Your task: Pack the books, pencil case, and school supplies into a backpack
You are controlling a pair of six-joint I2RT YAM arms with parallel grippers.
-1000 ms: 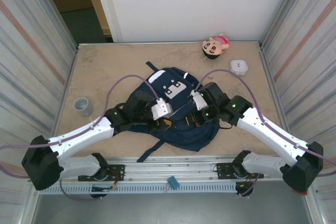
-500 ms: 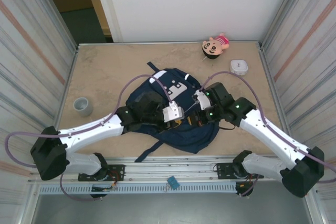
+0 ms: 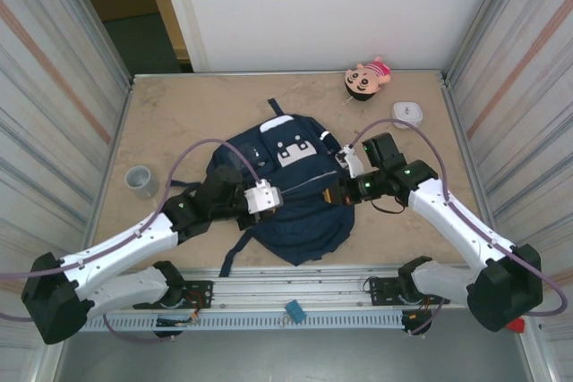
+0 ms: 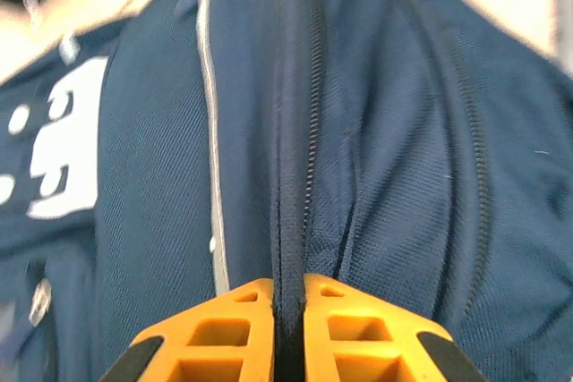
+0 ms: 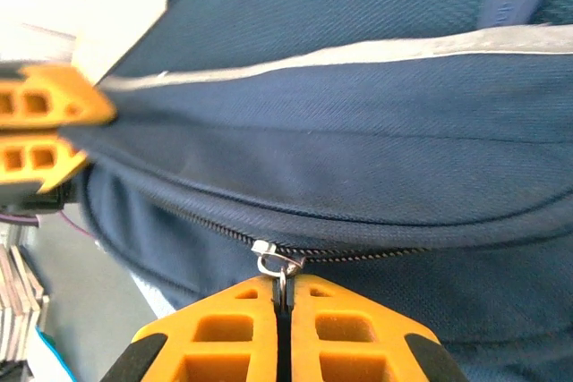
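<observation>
The navy backpack [image 3: 291, 212] lies flat in the middle of the table, white-patched pocket toward the far side. My left gripper [image 3: 279, 194] is shut on a dark fold of backpack fabric beside the zipper [image 4: 288, 292]. My right gripper [image 3: 329, 194] is shut on the metal zipper pull [image 5: 279, 261] of the closed zipper line [image 5: 376, 255]. The left gripper's orange fingers [image 5: 49, 105] show at the left of the right wrist view. The two grippers face each other across the bag's middle. The books, pencil case and school supplies are out of view.
A grey round cup [image 3: 140, 180] stands at the left of the table. A doll [image 3: 368, 76] and a small white square box [image 3: 408, 113] sit at the far right. Ribbed metal walls [image 3: 54, 105] flank the table, and a rail [image 3: 295, 288] runs along the near edge.
The left gripper closed on the backpack fabric, then drew back left. The backpack has been pulled flatter and straighter, its top now farther away. The right gripper kept its hold on the zipper pull.
</observation>
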